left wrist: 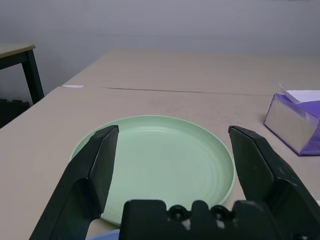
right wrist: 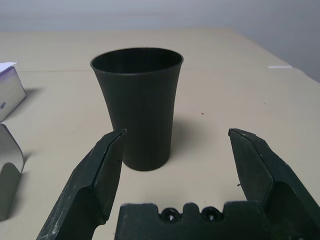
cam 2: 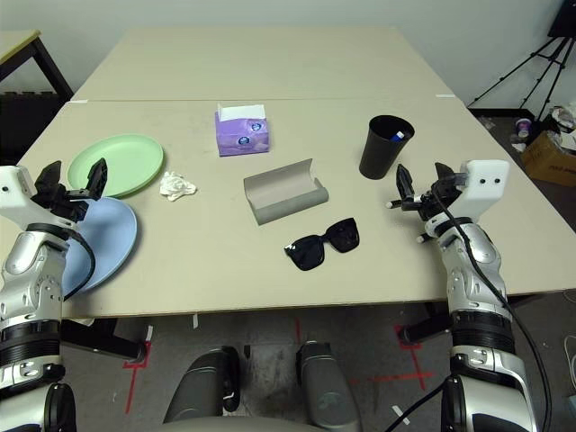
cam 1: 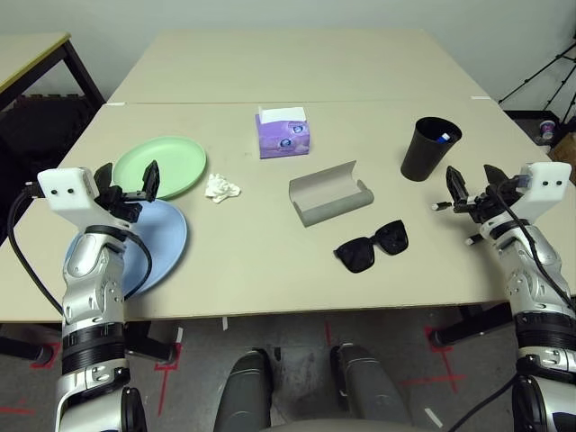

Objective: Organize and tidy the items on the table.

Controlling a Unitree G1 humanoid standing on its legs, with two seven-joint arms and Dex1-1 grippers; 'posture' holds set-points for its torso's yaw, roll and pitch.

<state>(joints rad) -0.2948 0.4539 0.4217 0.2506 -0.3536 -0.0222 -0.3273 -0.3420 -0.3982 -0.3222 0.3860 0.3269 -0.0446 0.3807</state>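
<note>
- While the left gripper (cam 1: 126, 183) hangs wide open with nothing between its fingers, it sits just short of the green plate (cam 1: 164, 165), hovering over the near rim where that plate meets the blue plate (cam 1: 157, 243).
- Over on the other side, the right gripper (cam 1: 473, 183) is spread just as wide and holds nothing, poised near the black cup (cam 1: 429, 148) but apart from it.
- Two thin white pens (cam 1: 441, 205) lie on the table (cam 1: 270, 261) right under that right gripper, beside the cup.
- Something blue and white pokes up inside the cup; what it is, I cannot tell.
- Now outward from the cup: the grey glasses case (cam 1: 329, 194) lies open towards the table's middle, with the black sunglasses (cam 1: 372, 246) just nearer the robot than the case.
- Beyond the case, further from the robot, stands the purple tissue box (cam 1: 283, 132).
- Between the case and the green plate sits the crumpled white tissue (cam 1: 220, 188), close by the plate's edge.
</note>
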